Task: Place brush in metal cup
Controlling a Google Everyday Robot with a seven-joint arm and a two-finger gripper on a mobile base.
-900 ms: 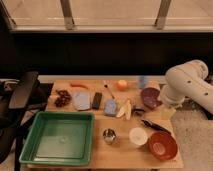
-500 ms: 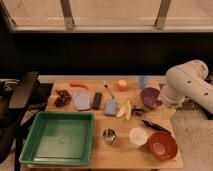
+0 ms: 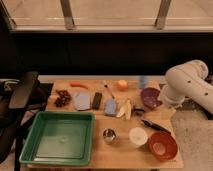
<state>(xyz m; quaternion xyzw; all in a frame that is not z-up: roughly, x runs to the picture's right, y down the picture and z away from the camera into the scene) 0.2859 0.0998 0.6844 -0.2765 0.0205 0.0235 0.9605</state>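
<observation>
The brush (image 3: 155, 125) is a slim black tool lying flat on the wooden table, right of centre, between the purple bowl (image 3: 150, 96) and the red bowl (image 3: 162, 145). The metal cup (image 3: 109, 135), small and shiny, stands upright near the table's front, just right of the green tray. My white arm comes in from the right. Its gripper (image 3: 168, 107) hangs by the purple bowl's right side, a little behind the brush. It stands open with nothing in it. The brush and the metal cup are well apart.
A white cup (image 3: 138, 136) stands between the metal cup and the red bowl. A green tray (image 3: 30, 150) fills the front left. Behind lie a black block (image 3: 97, 100), a light-blue pad (image 3: 110, 106), a banana (image 3: 125, 108), an orange (image 3: 122, 85) and a carrot (image 3: 78, 85).
</observation>
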